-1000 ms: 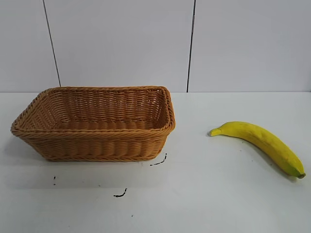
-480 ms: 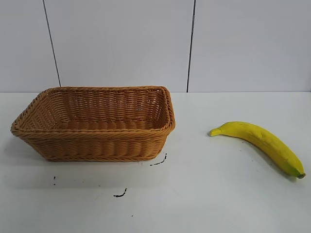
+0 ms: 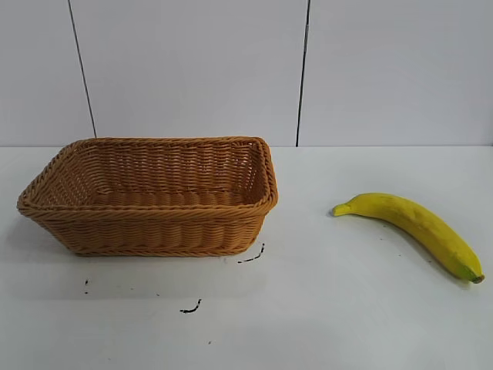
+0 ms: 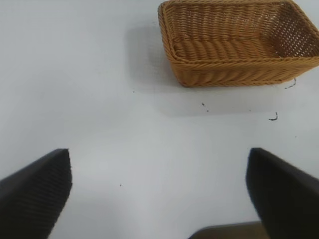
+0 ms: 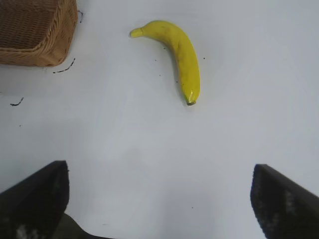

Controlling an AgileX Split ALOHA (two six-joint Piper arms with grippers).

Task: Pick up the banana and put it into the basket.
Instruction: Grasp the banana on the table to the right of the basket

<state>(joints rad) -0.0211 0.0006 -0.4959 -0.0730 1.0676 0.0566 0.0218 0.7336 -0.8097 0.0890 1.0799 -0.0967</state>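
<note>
The yellow banana (image 3: 412, 228) lies on the white table at the right, greenish tip toward the front right; it also shows in the right wrist view (image 5: 178, 52). The tan wicker basket (image 3: 154, 223) stands at the left, empty, and shows in the left wrist view (image 4: 239, 74) and partly in the right wrist view (image 5: 35, 35). My right gripper (image 5: 159, 172) is open and empty, above bare table some way short of the banana. My left gripper (image 4: 159, 162) is open and empty, above bare table apart from the basket. Neither arm shows in the exterior view.
Small black marks (image 3: 191, 308) lie on the table in front of the basket. A white panelled wall (image 3: 246, 69) stands behind the table. A strip of bare table separates the basket and the banana.
</note>
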